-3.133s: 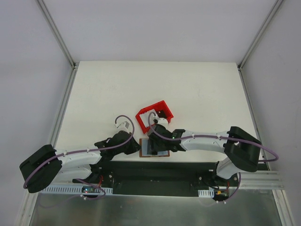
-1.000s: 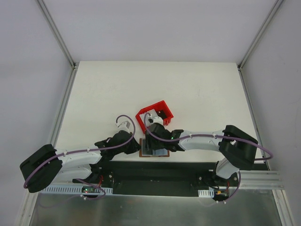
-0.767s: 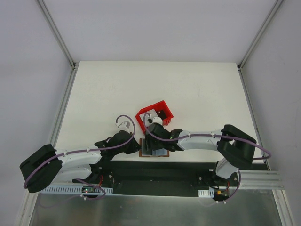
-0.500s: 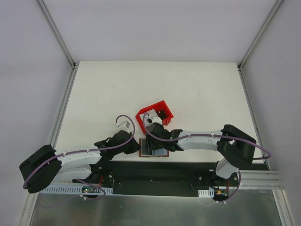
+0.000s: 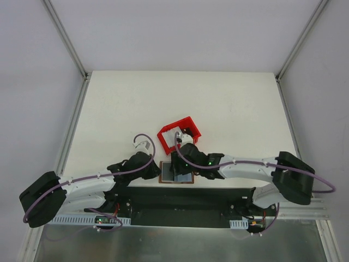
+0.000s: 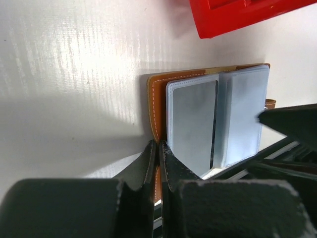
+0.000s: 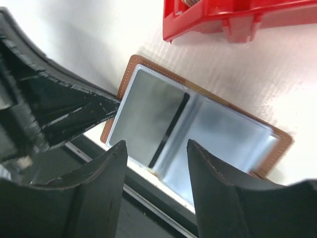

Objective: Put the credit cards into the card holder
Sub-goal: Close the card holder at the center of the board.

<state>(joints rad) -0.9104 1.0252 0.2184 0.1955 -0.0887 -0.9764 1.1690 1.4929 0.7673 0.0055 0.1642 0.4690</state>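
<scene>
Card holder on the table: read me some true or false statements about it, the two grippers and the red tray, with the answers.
1. The card holder lies open with its pale sleeves facing up. True.
2. The left gripper is open and clear of it. False: it is shut, pinching the holder's brown edge.
3. The right gripper is shut on a card. False: its jaws stand open above the holder, with nothing between them.
4. The red tray stands apart from the holder. True.
5. The holder lies in the middle of the table. False: it lies at the near edge.
</scene>
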